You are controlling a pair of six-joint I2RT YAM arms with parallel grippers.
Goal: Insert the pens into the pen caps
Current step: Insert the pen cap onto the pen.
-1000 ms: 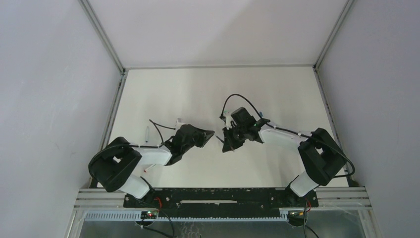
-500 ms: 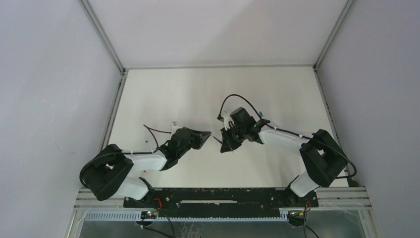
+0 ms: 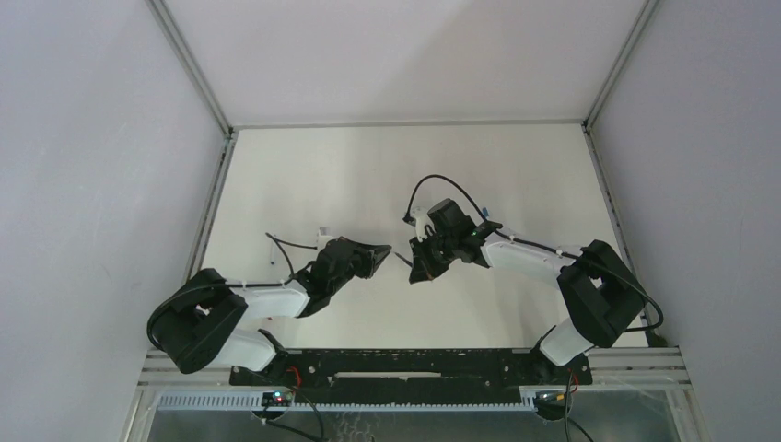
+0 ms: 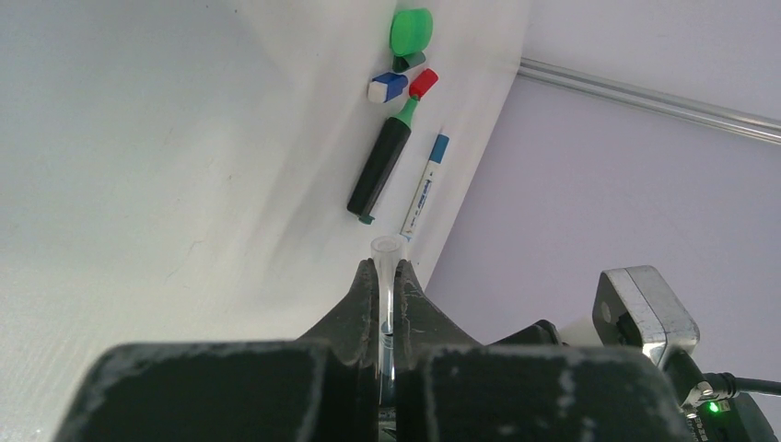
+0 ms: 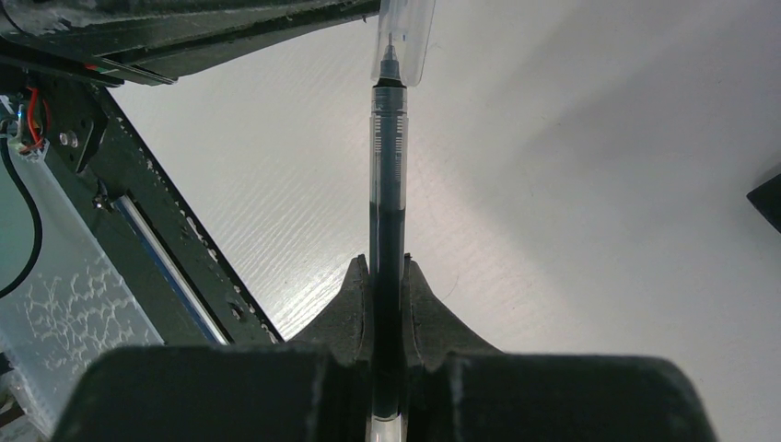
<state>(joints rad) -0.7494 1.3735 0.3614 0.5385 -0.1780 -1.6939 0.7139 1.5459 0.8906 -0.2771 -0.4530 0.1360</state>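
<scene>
My left gripper [image 4: 388, 267] is shut on a clear pen cap [image 4: 388, 247] whose open mouth points away from the wrist. My right gripper [image 5: 388, 262] is shut on a slim dark pen [image 5: 388, 175]. The pen's tip sits just inside the clear cap [image 5: 402, 37]. In the top view the left gripper [image 3: 382, 250] and right gripper [image 3: 416, 267] face each other mid-table, almost touching. On the table beyond lie a black-barrelled marker [image 4: 379, 168], a white pen with a blue end [image 4: 425, 187], a green cap [image 4: 411, 32], a blue-and-white eraser [image 4: 388, 87] and a red cap [image 4: 424, 83].
The black base rail [image 5: 138, 230] runs along the near table edge below the right gripper. The enclosure wall [image 4: 626, 166] stands close behind the loose pens. The right arm's wrist housing [image 4: 645, 313] shows beside the left fingers.
The left arm has shifted slightly left, with its gripper still pointing at the right one. The right gripper has edged slightly left. Over the last half second nothing visibly moved.
</scene>
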